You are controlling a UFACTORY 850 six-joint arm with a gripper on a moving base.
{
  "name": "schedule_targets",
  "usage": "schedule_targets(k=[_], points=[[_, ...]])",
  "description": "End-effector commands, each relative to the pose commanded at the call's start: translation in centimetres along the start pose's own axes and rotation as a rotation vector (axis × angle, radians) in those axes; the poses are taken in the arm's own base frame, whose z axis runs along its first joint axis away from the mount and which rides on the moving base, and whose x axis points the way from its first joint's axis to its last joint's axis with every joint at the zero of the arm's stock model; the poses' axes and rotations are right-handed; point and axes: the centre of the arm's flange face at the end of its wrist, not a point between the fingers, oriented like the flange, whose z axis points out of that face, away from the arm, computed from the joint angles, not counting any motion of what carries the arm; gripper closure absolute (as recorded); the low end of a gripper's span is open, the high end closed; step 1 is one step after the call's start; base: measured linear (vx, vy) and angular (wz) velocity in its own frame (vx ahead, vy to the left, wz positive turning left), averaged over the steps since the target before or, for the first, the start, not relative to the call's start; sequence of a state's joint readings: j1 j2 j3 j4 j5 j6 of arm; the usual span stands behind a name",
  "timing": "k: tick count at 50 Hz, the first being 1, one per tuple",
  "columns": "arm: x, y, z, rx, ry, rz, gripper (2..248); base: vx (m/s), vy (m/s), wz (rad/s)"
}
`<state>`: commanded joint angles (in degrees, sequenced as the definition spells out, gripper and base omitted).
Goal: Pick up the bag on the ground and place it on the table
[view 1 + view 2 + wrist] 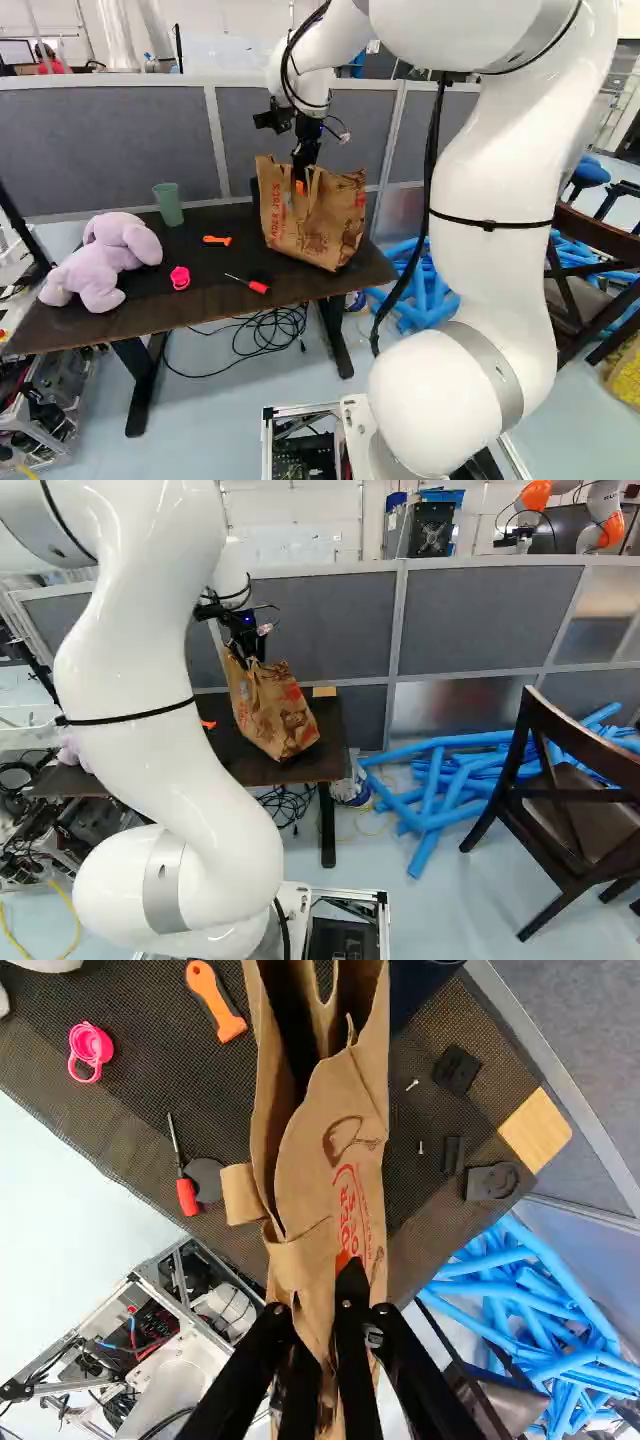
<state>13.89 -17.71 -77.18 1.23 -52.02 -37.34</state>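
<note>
Bag (325,230) off the floor, tilted at twelve o'clock from our base, over table (190,270) | our gripper (299,184) pinches its paper handle (302,1265) | we judge settling, release remain

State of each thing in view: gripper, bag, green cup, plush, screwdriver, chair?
Gripper: shut on the paper bag.
Paper bag: mouth open, tilted, over the table; base contact unclear.
Green cup: upright.
Purple plush: slumped on the table.
Screwdriver: lying flat.
Chair: upright on its legs.
</note>
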Motion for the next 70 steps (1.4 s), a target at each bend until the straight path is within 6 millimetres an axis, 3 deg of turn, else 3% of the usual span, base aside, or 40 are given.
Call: schedule_targets(k=[20,35,36,41,42,46,47,51,52,56,57,62,63,67,68,70], points=[[0.9,0.5,3.1,0.029,-0.038,-0.003,229,0.000,0.000,0.000],[1.0,0.5,3.6,0.033,-0.044,-0.003,229,0.000,0.000,0.000],[1.0,0.5,3.6,0.033,-0.044,-0.003,206,0.000,0.000,0.000],[1.0,0.5,3.6,0.033,-0.044,-0.003,206,0.000,0.000,0.000],[1.0,0.5,3.6,0.033,-0.044,-0.003,173,0.000,0.000,0.000],[1.0,0.5,3.6,0.033,-0.044,-0.003,173,0.000,0.000,0.000],[1.0,0.5,3.6,0.033,-0.044,-0.003,139,0.000,0.000,0.000],[1.0,0.5,3.6,0.033,-0.044,-0.003,139,0.000,0.000,0.000],[1.0,0.5,3.6,0.033,-0.044,-0.003,104,0.000,0.000,0.000],[1.0,0.5,3.6,0.033,-0.044,-0.003,104,0.000,0.000,0.000],[1.0,0.5,3.6,0.033,-0.044,-0.003,67,0.000,0.000,0.000],[1.0,0.5,3.6,0.033,-0.044,-0.003,67,0.000,0.000,0.000],[1.0,0.5,3.6,0.033,-0.044,-0.003,31,0.000,0.000,0.000],[1.0,0.5,3.6,0.033,-0.044,-0.003,31,0.000,0.000,0.000],[1.0,0.5,3.6,0.033,-0.044,-0.003,4,0.000,0.000,0.000],[1.0,0.5,3.6,0.033,-0.044,-0.003,4,0.000,0.000,0.000]])
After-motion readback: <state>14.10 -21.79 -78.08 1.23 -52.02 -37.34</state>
